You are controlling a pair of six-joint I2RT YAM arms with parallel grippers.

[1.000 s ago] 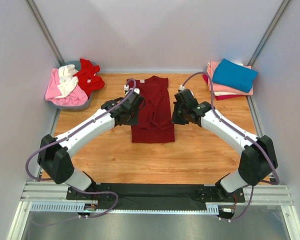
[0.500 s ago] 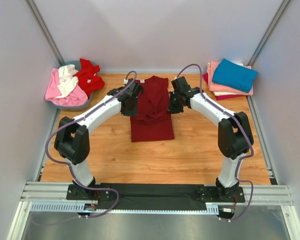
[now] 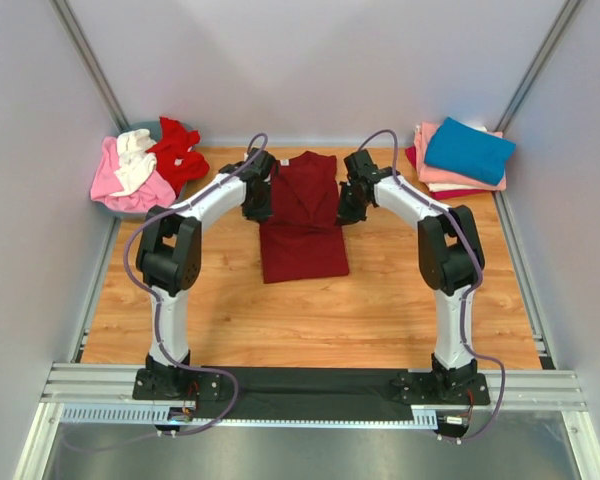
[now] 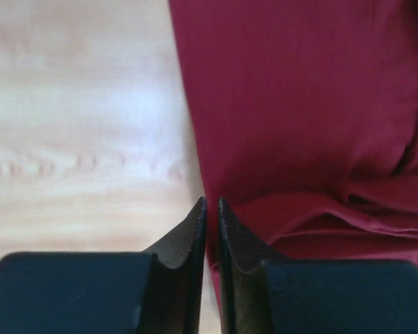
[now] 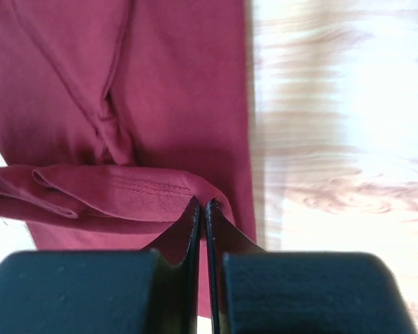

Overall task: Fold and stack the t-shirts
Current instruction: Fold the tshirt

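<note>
The dark maroon t-shirt [image 3: 302, 240] lies lengthwise in the middle of the wooden table. My left gripper [image 3: 259, 203] is at its left edge, my right gripper [image 3: 346, 205] at its right edge. In the left wrist view the gripper [image 4: 210, 202] is just opening, with its jaw tips at the edge of the maroon cloth [image 4: 299, 104]. In the right wrist view the gripper [image 5: 200, 203] is shut on a stitched hem of the maroon shirt [image 5: 181, 83], held doubled over the layer beneath. Pink [image 3: 115, 182], white [image 3: 135, 160] and bright red [image 3: 177, 155] shirts lie crumpled at far left.
The crumpled shirts sit in a grey basket [image 3: 168, 210] at the far left corner. A stack of folded shirts stands at the far right, a teal-blue one [image 3: 468, 150] on top of a pink one [image 3: 460, 181]. White walls enclose the table.
Both grippers have moved toward the far end of the table along the shirt's sides, carrying the gripped cloth with them. The arms have stretched further out.
</note>
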